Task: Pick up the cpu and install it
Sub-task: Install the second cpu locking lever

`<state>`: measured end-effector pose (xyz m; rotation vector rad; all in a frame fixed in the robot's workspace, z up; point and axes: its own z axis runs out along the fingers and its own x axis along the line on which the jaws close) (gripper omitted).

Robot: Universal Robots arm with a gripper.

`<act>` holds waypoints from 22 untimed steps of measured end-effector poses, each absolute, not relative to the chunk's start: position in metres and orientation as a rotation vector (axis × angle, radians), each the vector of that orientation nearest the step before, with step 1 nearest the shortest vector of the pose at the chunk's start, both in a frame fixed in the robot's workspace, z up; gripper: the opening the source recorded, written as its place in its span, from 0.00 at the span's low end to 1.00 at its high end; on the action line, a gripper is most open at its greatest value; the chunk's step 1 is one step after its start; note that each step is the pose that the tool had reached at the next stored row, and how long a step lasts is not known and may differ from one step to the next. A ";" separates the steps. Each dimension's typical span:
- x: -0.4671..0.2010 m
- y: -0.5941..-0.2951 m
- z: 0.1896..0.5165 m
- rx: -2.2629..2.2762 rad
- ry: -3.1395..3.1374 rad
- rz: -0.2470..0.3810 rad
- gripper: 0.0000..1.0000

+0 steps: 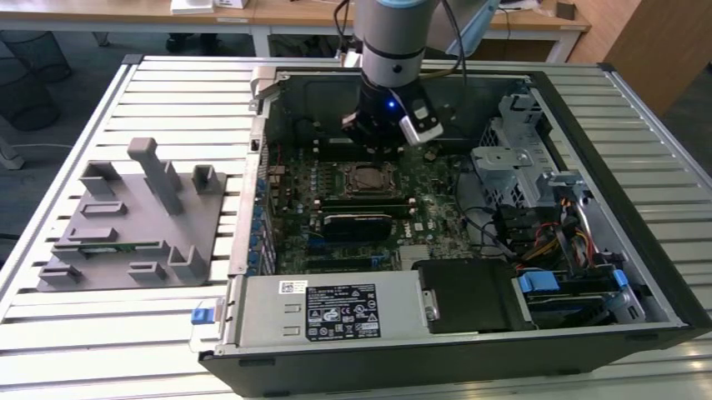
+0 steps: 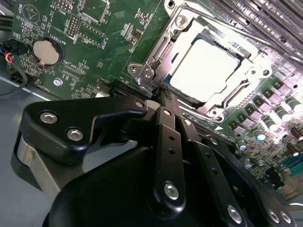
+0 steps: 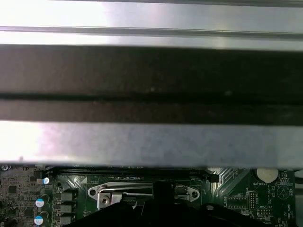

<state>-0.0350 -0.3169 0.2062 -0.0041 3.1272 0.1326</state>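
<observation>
The cpu (image 2: 204,66), a square chip with a bright silvery top, lies flat inside the metal-framed socket (image 2: 156,52) on the green motherboard. In the exterior view the cpu (image 1: 365,177) sits in the middle of the board inside the open computer case. My gripper (image 1: 378,140) hangs just behind and above it. In the second wrist view my gripper (image 2: 163,93) has its black fingers closed together, with the tips at the edge of the socket frame beside the cpu. Nothing is held between them.
A grey fixture block (image 1: 133,221) with a green memory stick (image 1: 112,246) stands on the slatted table at the exterior view's left. Case walls (image 3: 151,71), a power supply (image 1: 333,310), drive cages and cables (image 1: 545,225) surround the board. A coin battery (image 2: 47,51) lies near the socket.
</observation>
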 end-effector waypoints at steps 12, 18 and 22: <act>-0.035 -0.326 0.206 -0.004 3.127 0.133 0.11; -0.035 -0.326 0.216 -0.004 3.127 0.133 0.11; -0.035 -0.326 0.225 -0.004 3.127 0.132 0.11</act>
